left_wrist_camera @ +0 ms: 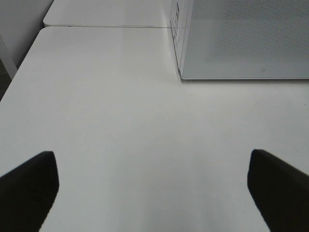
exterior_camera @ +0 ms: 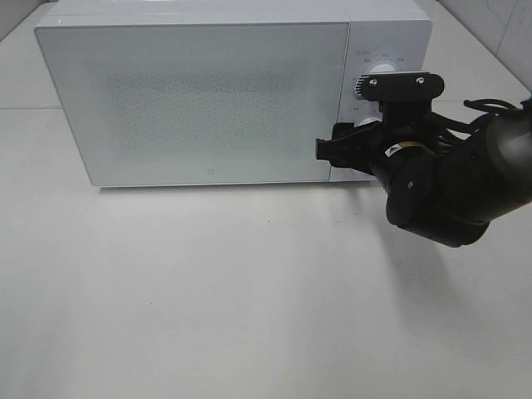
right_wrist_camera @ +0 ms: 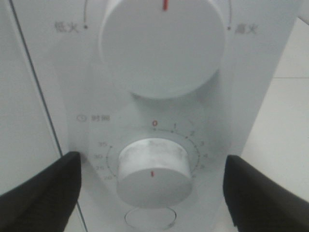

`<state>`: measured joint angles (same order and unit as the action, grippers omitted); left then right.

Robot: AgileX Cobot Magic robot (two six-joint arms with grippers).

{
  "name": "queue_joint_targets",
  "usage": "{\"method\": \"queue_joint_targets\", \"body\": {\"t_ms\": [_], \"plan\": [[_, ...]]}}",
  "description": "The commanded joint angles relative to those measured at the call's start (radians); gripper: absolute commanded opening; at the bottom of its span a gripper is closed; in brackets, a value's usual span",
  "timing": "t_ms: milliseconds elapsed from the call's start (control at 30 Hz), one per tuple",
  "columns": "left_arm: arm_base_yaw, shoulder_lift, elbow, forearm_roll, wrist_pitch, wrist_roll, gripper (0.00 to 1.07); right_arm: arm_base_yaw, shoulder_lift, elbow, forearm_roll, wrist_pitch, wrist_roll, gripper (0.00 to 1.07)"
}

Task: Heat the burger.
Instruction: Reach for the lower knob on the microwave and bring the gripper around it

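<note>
My left fingers [left_wrist_camera: 29, 188], two black tips, stand spread as wide as they go above the plain white counter [left_wrist_camera: 120, 121]. Nothing lies between them and they touch nothing. Ahead of them is the near corner of the boxy white microwave oven [exterior_camera: 208, 91], which sits on the counter.

From the high camera, the oven's wide door [exterior_camera: 199, 100] is shut, and its grey speckled pane lets nothing through. The burger shows in none of my views. I cannot tell whether it lies behind that door, nor how it looks.

Right of the door is the narrow white control panel [right_wrist_camera: 260, 87]. On it sits a large round white knob with a red mark [right_wrist_camera: 161, 46], with printed characters on either side. Beneath it is a smaller round white timer knob [right_wrist_camera: 152, 176], ringed by a printed number scale. The thin red line on its face sits in line with the 0. A pale oval button [right_wrist_camera: 149, 220] lies just past that knob.

My right fingers [right_wrist_camera: 43, 188], on the bulky black arm [exterior_camera: 465, 183], are up at this panel. They are parted, one black tip on each side of the timer knob. A clear gap of white panel shows between each tip and the knob, so they grip nothing.
</note>
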<state>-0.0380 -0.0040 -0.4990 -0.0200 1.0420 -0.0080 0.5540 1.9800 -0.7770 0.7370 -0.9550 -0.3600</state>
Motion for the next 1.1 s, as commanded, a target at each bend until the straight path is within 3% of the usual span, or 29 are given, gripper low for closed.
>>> {"method": "queue_joint_targets", "body": {"t_ms": [33,900,1100], "plan": [[0.006,-0.027,0.002,-0.007,-0.005,0.000,1.03,-0.005,0.009,-0.021,-0.014,-0.013,0.010,0.76],[0.006,-0.027,0.002,-0.007,-0.005,0.000,1.03,-0.002,-0.026,-0.025,-0.005,-0.009,-0.026,0.76],[0.006,-0.027,0.002,-0.007,-0.005,0.000,1.03,-0.002,-0.026,-0.025,-0.005,-0.009,-0.031,0.63]]}}
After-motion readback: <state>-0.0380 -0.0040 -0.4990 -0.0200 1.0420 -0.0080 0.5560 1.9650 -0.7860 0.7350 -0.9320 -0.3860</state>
